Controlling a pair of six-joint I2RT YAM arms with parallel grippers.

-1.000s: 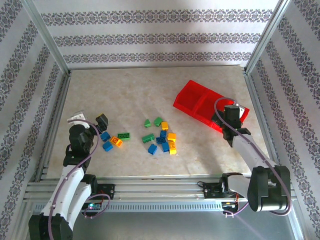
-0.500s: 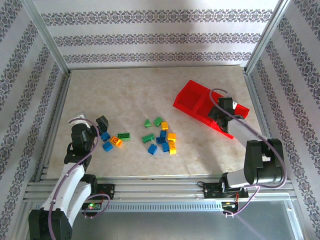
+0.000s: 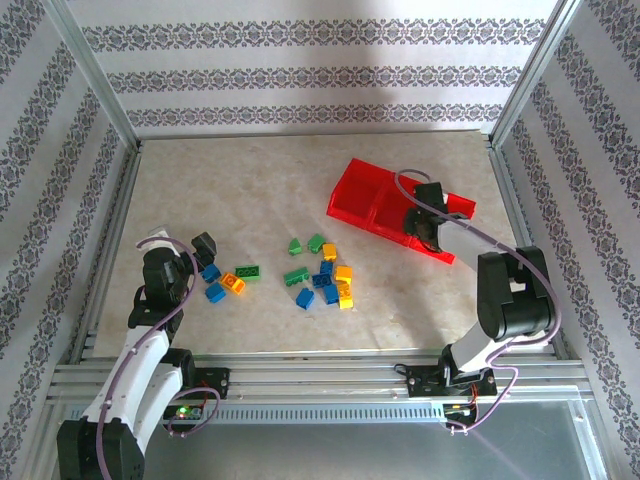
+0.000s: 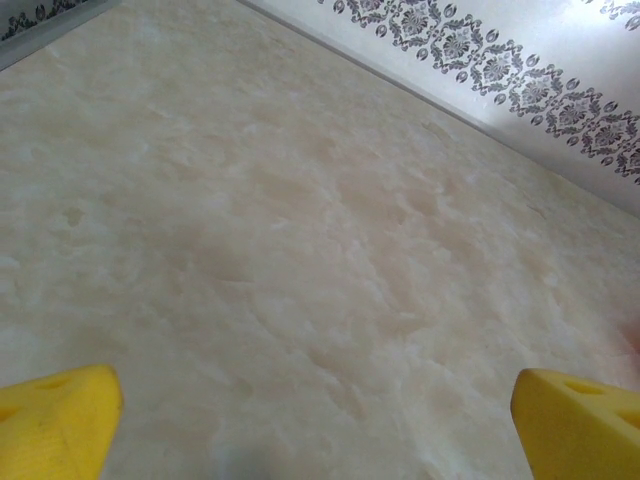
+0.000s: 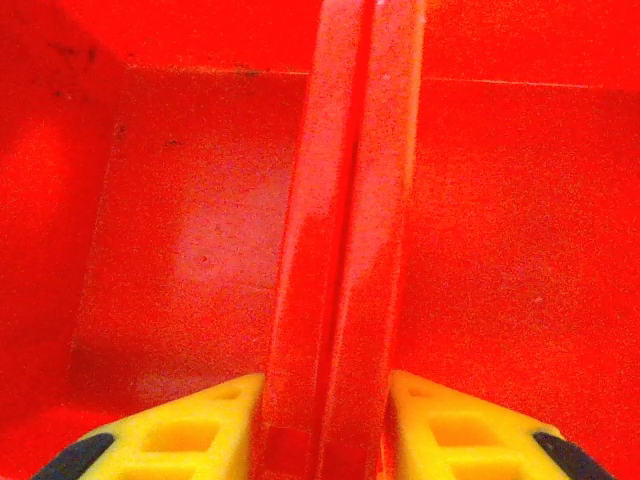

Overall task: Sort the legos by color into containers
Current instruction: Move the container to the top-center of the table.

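**A:** What did we have, nearest first?

**B:** Nearest us, the small studded plastic bricks (image 3: 322, 278) in green, blue and yellow-orange lay loose on the pale marbled table (image 3: 250, 180). There was a main heap at the centre and a few to the left. Just beyond those few hung the left claw (image 3: 205, 245), its fingers (image 4: 50, 420) spread wide over bare table with nothing between them.

**A:** And farther off?

**B:** Farther and to the right, the right claw (image 3: 420, 222) pinched a divider wall (image 5: 345, 200) of the shallow bright red rectangular plastic tray (image 3: 350, 195), with one finger in each neighbouring compartment. The compartments we could see held no bricks.

**A:** What worried us?

**B:** We judged the hold narrow. A sharp tug could pull the wall out of the pinch or lift one end of the tray. A careless drag toward the centre could also plough the tray into the heap and scatter bricks.

**A:** How did the tray lie?

**B:** It lay flat, open side up. Its long axis ran diagonally from far left to near right, with the compartments in a row along it.
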